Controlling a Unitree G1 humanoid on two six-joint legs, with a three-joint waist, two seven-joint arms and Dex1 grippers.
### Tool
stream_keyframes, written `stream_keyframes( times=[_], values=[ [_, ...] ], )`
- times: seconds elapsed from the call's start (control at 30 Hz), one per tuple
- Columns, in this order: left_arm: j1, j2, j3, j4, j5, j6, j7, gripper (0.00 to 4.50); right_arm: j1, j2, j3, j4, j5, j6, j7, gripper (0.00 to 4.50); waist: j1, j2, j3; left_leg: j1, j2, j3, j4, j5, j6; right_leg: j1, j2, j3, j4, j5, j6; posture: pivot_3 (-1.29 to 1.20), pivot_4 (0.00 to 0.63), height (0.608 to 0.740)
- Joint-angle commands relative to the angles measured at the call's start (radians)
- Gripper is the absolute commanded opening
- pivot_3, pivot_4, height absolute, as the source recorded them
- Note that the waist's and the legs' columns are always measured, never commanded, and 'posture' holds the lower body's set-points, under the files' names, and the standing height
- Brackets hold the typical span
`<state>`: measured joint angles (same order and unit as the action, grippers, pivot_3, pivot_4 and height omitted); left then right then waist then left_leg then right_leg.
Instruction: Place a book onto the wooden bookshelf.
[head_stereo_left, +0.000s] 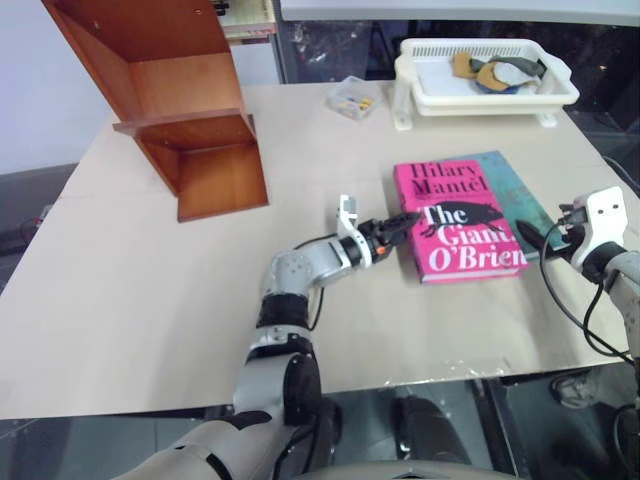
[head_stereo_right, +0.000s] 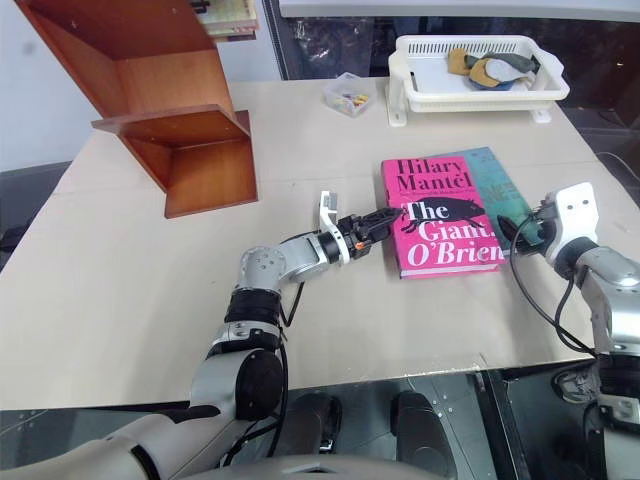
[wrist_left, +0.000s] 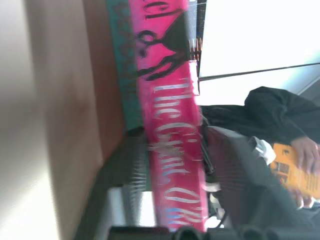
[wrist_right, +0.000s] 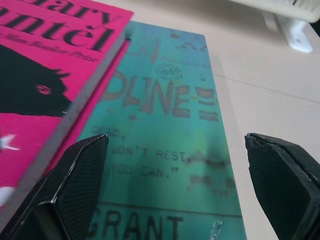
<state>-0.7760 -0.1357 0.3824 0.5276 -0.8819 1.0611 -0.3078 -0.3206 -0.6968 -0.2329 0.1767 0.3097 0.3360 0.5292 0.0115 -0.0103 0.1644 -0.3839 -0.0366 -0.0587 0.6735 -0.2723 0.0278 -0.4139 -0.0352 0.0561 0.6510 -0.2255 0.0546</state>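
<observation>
The book (head_stereo_left: 455, 225) is a thick bright pink hardcover lying flat at the table's right middle, on top of a thinner teal-green book (head_stereo_left: 515, 185). My left gripper (head_stereo_left: 403, 222) reaches level to the pink book's left edge. In the left wrist view its open jaws stand either side of that edge, one finger (wrist_left: 125, 175) below the cover. My right gripper (head_stereo_left: 532, 238) is at the right side of the books, open wide over the teal cover (wrist_right: 170, 150). The wooden bookshelf (head_stereo_left: 190, 110) stands at the far left of the table, reddish-brown with one middle board.
A white basket tray (head_stereo_left: 480, 95) with a few items sits at the back right, and a small clear box (head_stereo_left: 352, 97) lies beside it. A person in dark clothes holds an orange thing (wrist_left: 300, 172) beyond the table. The table's front edge (head_stereo_left: 400, 385) is near.
</observation>
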Motion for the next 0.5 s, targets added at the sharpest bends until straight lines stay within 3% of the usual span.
stream_keyframes(
  times=[0.03, 0.5],
  values=[
    [0.011, -0.072, -0.001, -0.03, -0.049, 0.016, -0.001, 3.83, -0.062, 0.008, 0.001, 0.069, -0.026, -0.066, 0.018, 4.5, -0.003, 0.0, 0.0, 0.0, 0.0, 0.0, 0.0, 0.0, 0.0, 0.0, 0.0, 0.0, 0.0, 0.0, 0.0, 0.0, 0.15, 0.74],
    [-0.034, -0.048, -0.013, 0.037, -0.052, 0.025, -0.038, 3.83, -0.242, 0.042, 0.026, 0.422, -0.117, -0.247, 0.03, 4.5, -0.025, 0.0, 0.0, 0.001, 0.0, 0.0, 0.0, 0.0, 0.0, 0.0, 0.0, 0.0, 0.001, 0.0, 0.0, 0.0, 0.15, 0.74]
  ],
)
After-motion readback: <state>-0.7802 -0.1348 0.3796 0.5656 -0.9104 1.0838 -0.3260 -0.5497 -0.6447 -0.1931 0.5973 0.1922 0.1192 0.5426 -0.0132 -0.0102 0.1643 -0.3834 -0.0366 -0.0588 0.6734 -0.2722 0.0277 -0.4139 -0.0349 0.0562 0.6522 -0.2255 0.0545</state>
